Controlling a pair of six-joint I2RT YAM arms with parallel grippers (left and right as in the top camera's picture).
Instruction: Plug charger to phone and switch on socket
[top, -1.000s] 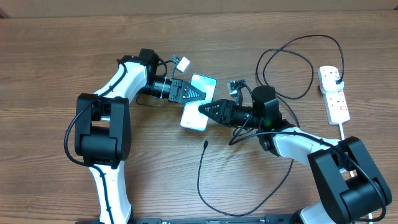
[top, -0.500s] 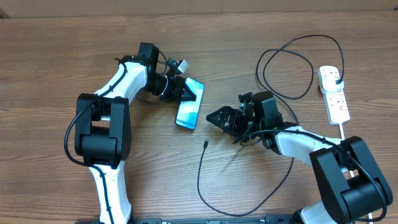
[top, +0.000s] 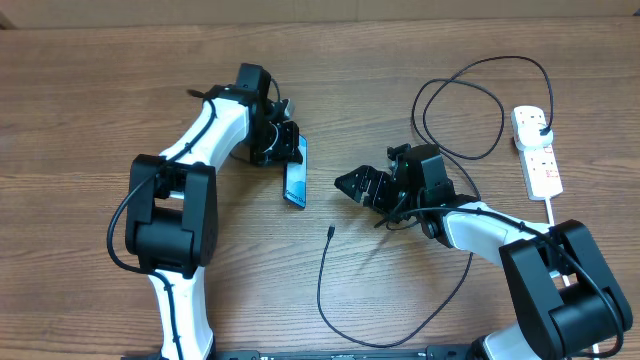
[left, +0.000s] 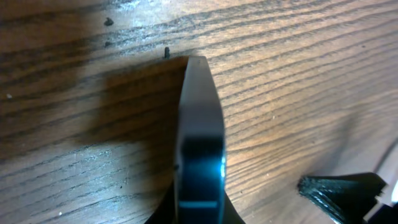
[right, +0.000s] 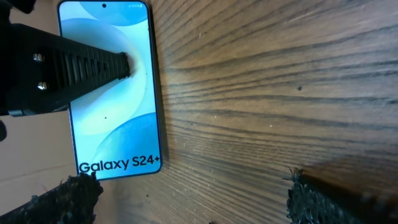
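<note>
The wooden table (top: 80, 80) carries 3 things. The white socket (top: 538, 152) lies toward 3 o'clock, its white cord (top: 550, 205) trailing toward 4. The charger (top: 320, 282) has its plug (top: 540, 122) in the strip, loops at 1 to 2 o'clock, then curves around 5 o'clock. Its connector tip (top: 331, 232) lies just below centre. The phone (top: 296, 172), tipped on edge, meets the wood just 9 o'clock of centre.

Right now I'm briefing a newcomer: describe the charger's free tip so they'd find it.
On the wooden table, find the phone near the middle. Near its lower end lies the charger tip, ending a thin black cable, unlike the white cord of the socket.
</note>
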